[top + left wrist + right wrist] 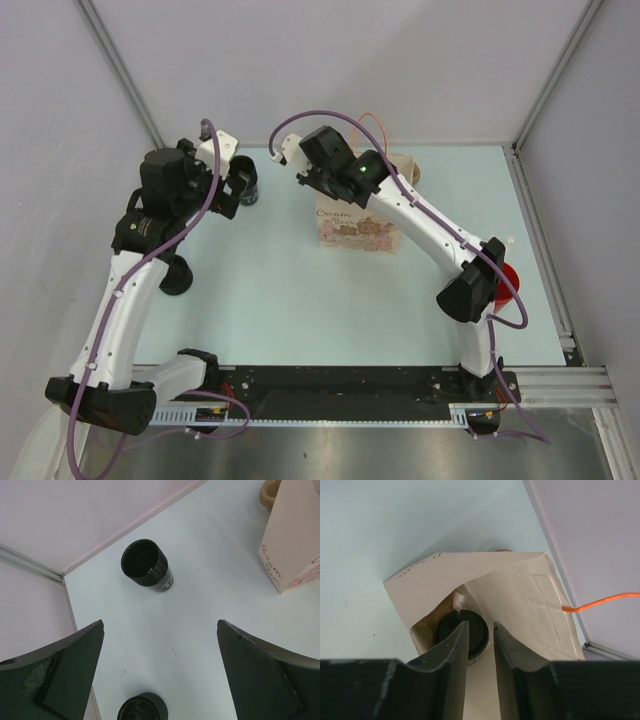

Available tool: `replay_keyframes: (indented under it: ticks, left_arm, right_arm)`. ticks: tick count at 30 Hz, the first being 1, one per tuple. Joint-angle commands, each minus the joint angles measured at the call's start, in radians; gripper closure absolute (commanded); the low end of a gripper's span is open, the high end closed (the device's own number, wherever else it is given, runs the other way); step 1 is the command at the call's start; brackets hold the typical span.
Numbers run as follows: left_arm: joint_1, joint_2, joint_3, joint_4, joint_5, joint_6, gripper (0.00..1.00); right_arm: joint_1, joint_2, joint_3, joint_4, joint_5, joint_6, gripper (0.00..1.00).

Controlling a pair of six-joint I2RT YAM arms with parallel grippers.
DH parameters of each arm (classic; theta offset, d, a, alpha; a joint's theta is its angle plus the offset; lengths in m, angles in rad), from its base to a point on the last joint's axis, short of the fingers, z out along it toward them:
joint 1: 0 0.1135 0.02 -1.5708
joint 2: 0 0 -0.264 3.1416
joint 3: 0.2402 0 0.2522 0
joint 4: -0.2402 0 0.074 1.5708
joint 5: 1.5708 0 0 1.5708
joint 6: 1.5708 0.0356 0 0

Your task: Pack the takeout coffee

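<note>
An open cream paper bag (358, 228) with printed lettering stands at the back middle of the table. In the right wrist view a black-lidded takeout coffee cup (451, 626) sits upright at the bottom of the bag (530, 600). My right gripper (481, 624) hangs over the bag's mouth (335, 192), its jaws a narrow gap apart with nothing between them. My left gripper (160, 622) is wide open and empty near the back left (238, 188). An open black cup (146, 565) stands ahead of it (249, 187), and a black ribbed lid or cup (143, 708) lies just under it.
A tan object (415, 165) sits behind the bag by the back wall (270, 492). The black ribbed lid or cup lies partly under the left arm. A red object (508, 284) shows behind the right arm at the table's right side. An orange cord (600, 601) forms the bag's handle.
</note>
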Motion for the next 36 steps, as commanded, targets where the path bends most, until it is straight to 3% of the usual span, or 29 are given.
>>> replay_keyframes:
  ticks: [1,7,13,18,26,36]
  left_arm:
    - [0.007,-0.029,-0.003,0.024,0.032,-0.007,0.01]
    - [0.007,-0.021,-0.007,0.024,0.041,-0.015,0.01]
    - [0.007,-0.015,-0.004,0.025,0.047,-0.021,0.01]
    - [0.007,-0.010,-0.001,0.024,0.052,-0.026,0.01]
    - [0.006,0.000,0.008,0.021,0.058,-0.033,0.00]
    - [0.006,0.008,0.019,0.011,0.075,-0.033,0.01]
  right_arm:
    - [0.008,-0.018,0.040,-0.009,0.011,0.002,0.67]
    - [0.008,-0.047,0.034,-0.006,0.020,0.001,0.59]
    - [0.008,-0.092,0.036,-0.006,0.020,-0.002,0.44]
    - [0.005,-0.133,0.039,-0.004,0.017,-0.004,0.15]
    - [-0.026,-0.217,0.071,0.005,-0.013,0.016,0.00]
    - [-0.089,-0.355,0.077,-0.004,-0.141,0.056,0.00]
